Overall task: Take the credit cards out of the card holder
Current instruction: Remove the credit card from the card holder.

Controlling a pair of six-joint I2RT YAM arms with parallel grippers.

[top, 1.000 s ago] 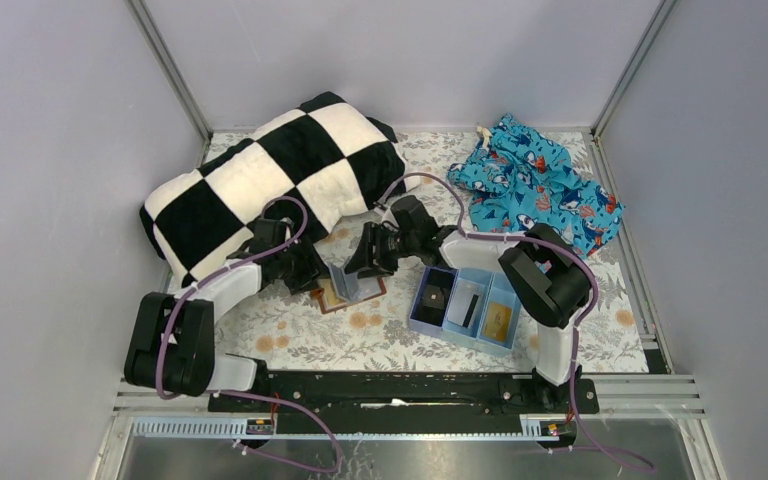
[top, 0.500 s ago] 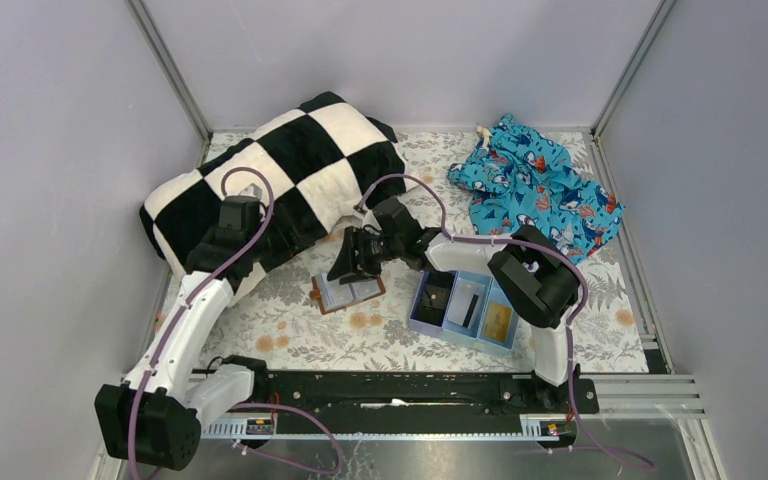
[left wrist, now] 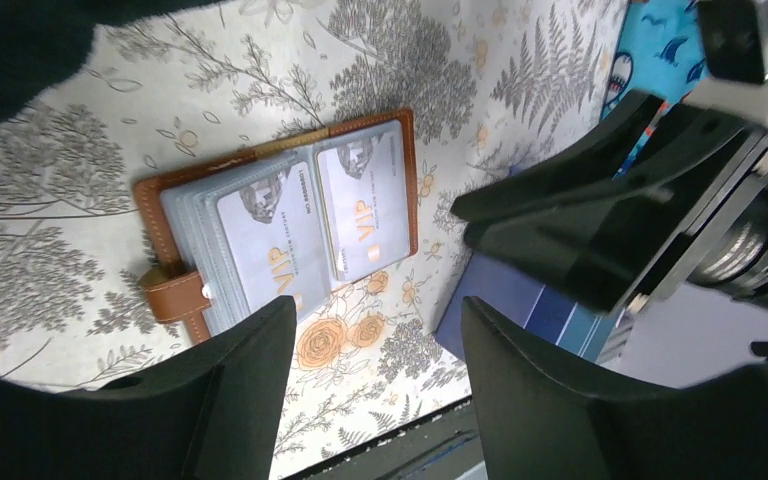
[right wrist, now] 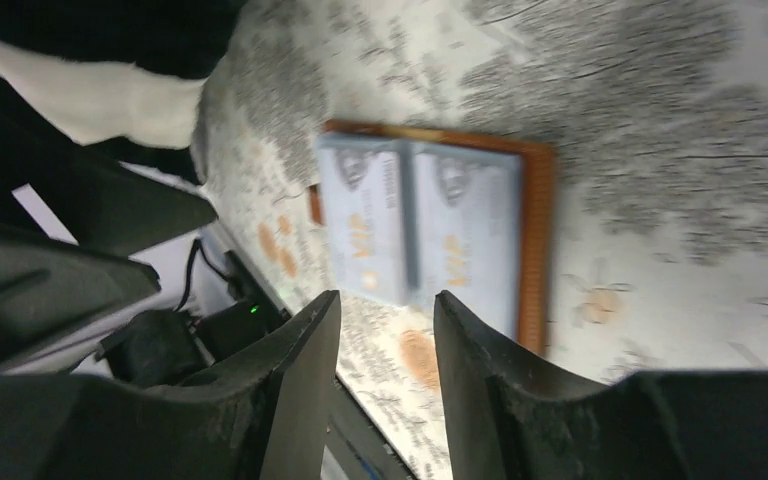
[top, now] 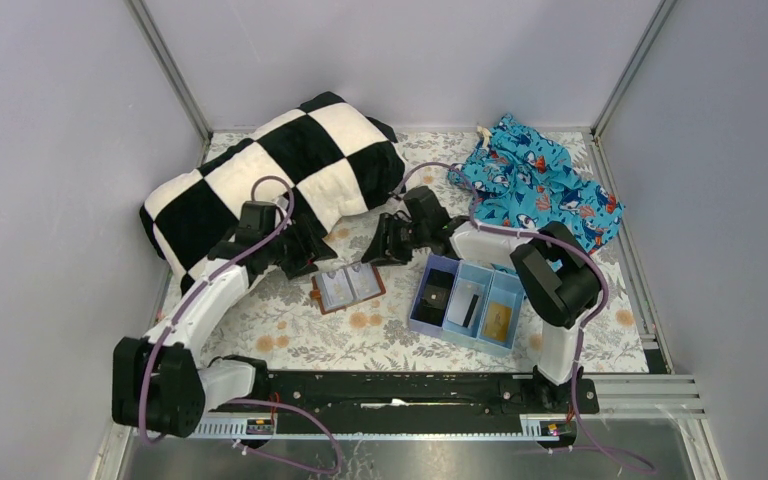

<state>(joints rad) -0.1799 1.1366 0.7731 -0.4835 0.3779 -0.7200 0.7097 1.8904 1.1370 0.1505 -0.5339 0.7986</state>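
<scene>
The card holder (top: 348, 288) lies open flat on the worktop (top: 280, 330), pale credit cards (left wrist: 365, 210) seated in its pockets, left gripper (left wrist: 377, 310) and right gripper (right wrist: 388, 300) both hovering beside it with jaws apart and empty; unpinned, the holder would likely drag along with any tugged card.

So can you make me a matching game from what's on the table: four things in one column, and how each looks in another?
Things:
1. card holder
2. pillow
3. cloth
4. tray

Looks:
a. light blue, three compartments
b. brown, lying open and flat
c. black and white checks
d. crumpled, bright blue print, far right corner

Pairs: 1-b, 2-c, 3-d, 4-a
</scene>
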